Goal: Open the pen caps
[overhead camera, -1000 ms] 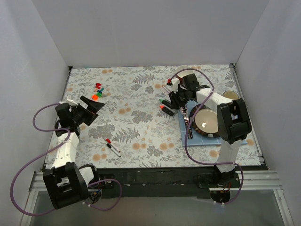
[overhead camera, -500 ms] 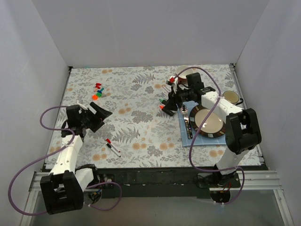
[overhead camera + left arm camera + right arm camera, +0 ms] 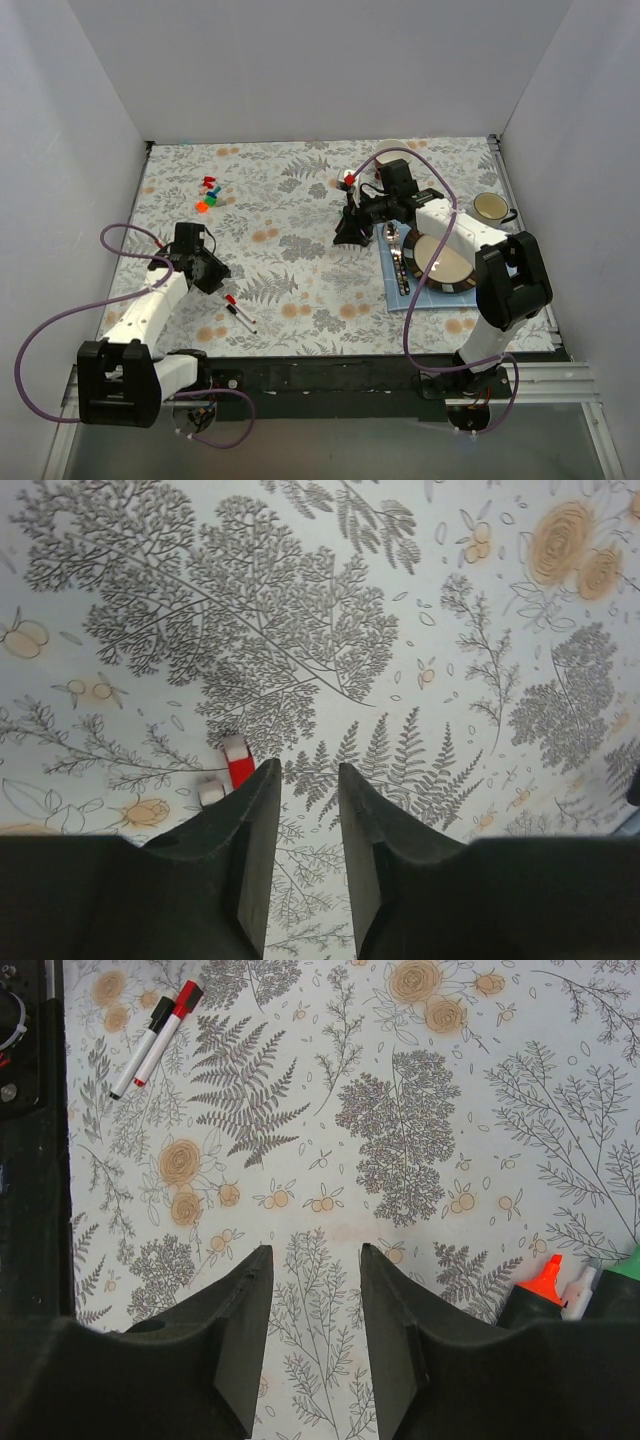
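Observation:
Two thin white pens lie at the near left of the table, one with a red cap (image 3: 231,300) and one with a black cap (image 3: 245,322). My left gripper (image 3: 210,277) hovers just beyond them. In the left wrist view its jaws (image 3: 308,770) stand a narrow gap apart with only the cloth between; the red pen end (image 3: 239,768) and a white pen end (image 3: 212,792) peek out beside the left finger. My right gripper (image 3: 346,236) is open (image 3: 315,1252) and empty. An orange cap (image 3: 545,1280) and a green one (image 3: 630,1265) show by its right finger. Several loose pen caps (image 3: 208,193) lie at the far left.
A plate (image 3: 455,272) on a blue mat (image 3: 398,298) with grey cutlery (image 3: 400,262) sits at the right, under my right arm. A mug (image 3: 490,205) stands near the right wall. White walls close in the flowered table on three sides.
My left arm has swung right and down toward the two pens, its jaws closing from wide to a narrow gap. My right gripper has shifted left over the orange and green pens.

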Robot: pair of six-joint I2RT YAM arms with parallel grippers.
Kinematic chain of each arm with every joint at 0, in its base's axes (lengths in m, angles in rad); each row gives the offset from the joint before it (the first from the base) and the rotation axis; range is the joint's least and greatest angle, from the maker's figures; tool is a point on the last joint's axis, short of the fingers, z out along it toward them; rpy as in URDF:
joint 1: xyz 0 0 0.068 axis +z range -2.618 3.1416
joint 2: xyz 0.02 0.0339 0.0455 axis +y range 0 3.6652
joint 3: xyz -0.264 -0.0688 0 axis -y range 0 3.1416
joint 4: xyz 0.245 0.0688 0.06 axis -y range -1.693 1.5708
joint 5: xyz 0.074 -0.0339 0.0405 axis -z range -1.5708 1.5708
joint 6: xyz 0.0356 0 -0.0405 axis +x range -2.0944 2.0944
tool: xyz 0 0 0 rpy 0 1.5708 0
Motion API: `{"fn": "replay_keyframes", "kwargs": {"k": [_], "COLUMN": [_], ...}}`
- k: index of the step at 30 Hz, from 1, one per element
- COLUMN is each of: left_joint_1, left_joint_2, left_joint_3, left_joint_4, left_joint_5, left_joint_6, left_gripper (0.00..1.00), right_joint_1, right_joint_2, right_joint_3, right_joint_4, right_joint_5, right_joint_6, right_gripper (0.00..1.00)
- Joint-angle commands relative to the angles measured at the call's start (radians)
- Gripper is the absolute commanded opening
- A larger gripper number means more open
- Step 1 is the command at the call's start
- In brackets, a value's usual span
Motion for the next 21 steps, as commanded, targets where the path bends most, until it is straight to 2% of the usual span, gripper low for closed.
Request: {"fn": "replay_keyframes", "kwargs": {"k": [1, 7, 21], "left_joint_1": [-0.020, -0.038, -0.089], "left_joint_2": [0.027, 0.069, 0.163], "left_joint_3": [0.036, 0.031, 0.022], "left_joint_4": [-0.087, -0.088, -0.063], "left_joint_5": [-0.111, -0.111, -0.120], "left_joint_6": [-0.042, -0.037, -0.045], "left_gripper": [0.34, 0.39, 0.38], "right_joint_1": [0.007, 0.007, 0.007], "right_joint_2": [-0.022, -0.018, -0.013], "right_joint_3": [-0.004, -0.001, -0.001], "right_joint_4": [0.028, 0.028, 0.025], "right_joint_5": [-0.026, -0.021, -0.020], "right_joint_6": [-0.002, -0.002, -0.002], "right_gripper": [0.48, 0.48, 0.48]}}
